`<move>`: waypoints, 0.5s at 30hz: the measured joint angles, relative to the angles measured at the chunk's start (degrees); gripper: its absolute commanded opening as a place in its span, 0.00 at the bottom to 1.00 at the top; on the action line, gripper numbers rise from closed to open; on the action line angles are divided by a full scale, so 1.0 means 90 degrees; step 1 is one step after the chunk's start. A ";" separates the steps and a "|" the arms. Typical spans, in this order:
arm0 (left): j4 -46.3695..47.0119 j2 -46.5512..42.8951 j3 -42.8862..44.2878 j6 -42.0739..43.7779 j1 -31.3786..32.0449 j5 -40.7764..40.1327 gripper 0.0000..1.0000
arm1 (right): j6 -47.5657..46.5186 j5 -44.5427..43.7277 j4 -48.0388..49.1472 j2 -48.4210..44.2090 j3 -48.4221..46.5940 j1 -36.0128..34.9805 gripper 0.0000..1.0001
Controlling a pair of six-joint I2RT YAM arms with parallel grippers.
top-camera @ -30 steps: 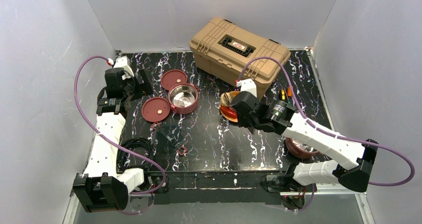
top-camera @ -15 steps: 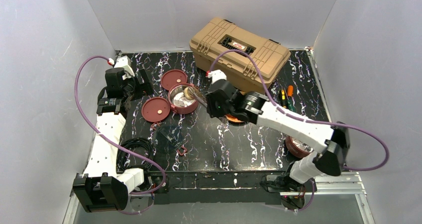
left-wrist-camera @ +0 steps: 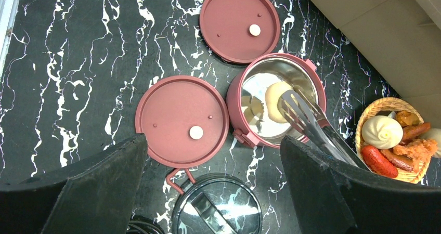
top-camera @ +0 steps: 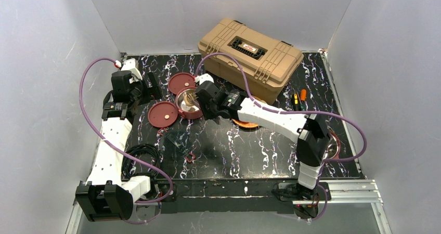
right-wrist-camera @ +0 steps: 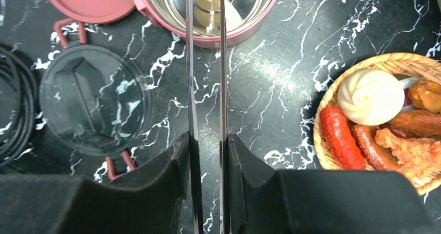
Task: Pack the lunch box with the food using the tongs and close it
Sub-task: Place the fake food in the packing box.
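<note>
The right gripper (right-wrist-camera: 208, 140) just swung left from the plate (left-wrist-camera: 362, 120) to the open bowl (left-wrist-camera: 233, 105), far left on the desk (top-camera: 249, 145). It's clamped on the tongs (right-wrist-camera: 190, 88), which pinch a bun (left-wrist-camera: 275, 100) down inside the bowl, so I'd guess it's ready to drop. Left gripper (left-wrist-camera: 213, 142) hangs wide apart, empty.

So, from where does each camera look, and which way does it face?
Top external: high behind the left arm and right arm, both in full view, looking down on the table.
Left wrist: above the open bowl and two lids, facing down; the open left gripper frames the bottom.
Right wrist: looking along the tongs to the bowl; the right gripper clamps them.
Shared: both wrist views show the bowl, the bun at the tongs' tips and the woven plate.
</note>
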State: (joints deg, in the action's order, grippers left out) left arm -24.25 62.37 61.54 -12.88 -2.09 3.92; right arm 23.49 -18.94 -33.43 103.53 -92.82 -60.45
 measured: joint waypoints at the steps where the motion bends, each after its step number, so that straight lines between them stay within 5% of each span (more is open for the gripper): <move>1: 0.0000 0.0002 0.0000 0.0000 0.0002 0.0000 0.98 | -0.0019 -0.0036 -0.0029 0.0070 -0.0034 0.0000 0.34; 15: 0.0002 0.0027 0.0000 0.0000 0.0039 0.0027 0.98 | -0.0274 -0.0534 -0.0151 0.0709 -0.0539 0.0000 0.50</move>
State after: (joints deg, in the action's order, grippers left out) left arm -24.23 62.61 61.54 -12.88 -1.74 4.16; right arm 21.02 -23.75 -34.79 109.91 -97.67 -60.45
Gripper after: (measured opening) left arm 0.983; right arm 0.474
